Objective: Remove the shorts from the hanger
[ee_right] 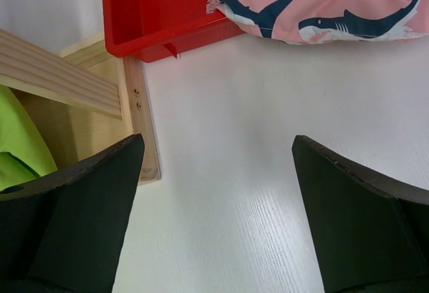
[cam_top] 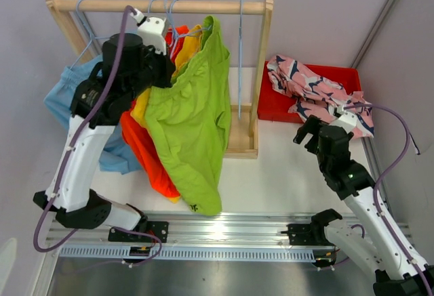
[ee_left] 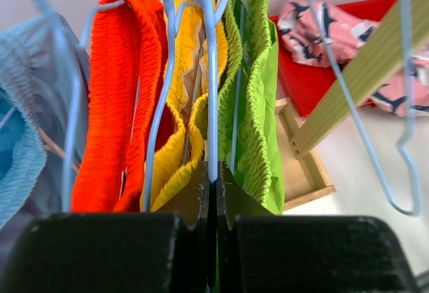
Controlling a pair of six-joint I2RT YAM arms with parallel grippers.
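Across the upper left of the top view, a wooden rack (cam_top: 262,72) stands on the white desk (cam_top: 271,181), and four pairs of shorts hang from its rail (cam_top: 203,5) on pale blue wire hangers. From left to right they are the light blue shorts (cam_top: 61,99), the orange-red shorts (cam_top: 146,154), the yellow shorts (cam_top: 190,49) and the lime green shorts (cam_top: 193,127), which drape lowest and partly cover the two pairs beside them. To the right of the green pair, an empty hanger (cam_top: 240,59) dangles from the same rail. At the upper right of the frame, just beside the rack's base, a red bin (cam_top: 342,76) sits on the desk with the pink shorts (cam_top: 312,89), printed with dark navy sharks, crumpled in it and spilling over its right edge. The left arm reaches up into the hanging clothes. In its wrist view the left fingers (ee_left: 198,191) are pressed together on a hanger wire (ee_left: 212,92) that rises between the gathered yellow and green waistbands. The right arm is low at the right of the frame, near the bin. The right fingers (ee_right: 80,219) are spread wide and hold nothing, with bare desk between them and the rack's wooden foot at their left.
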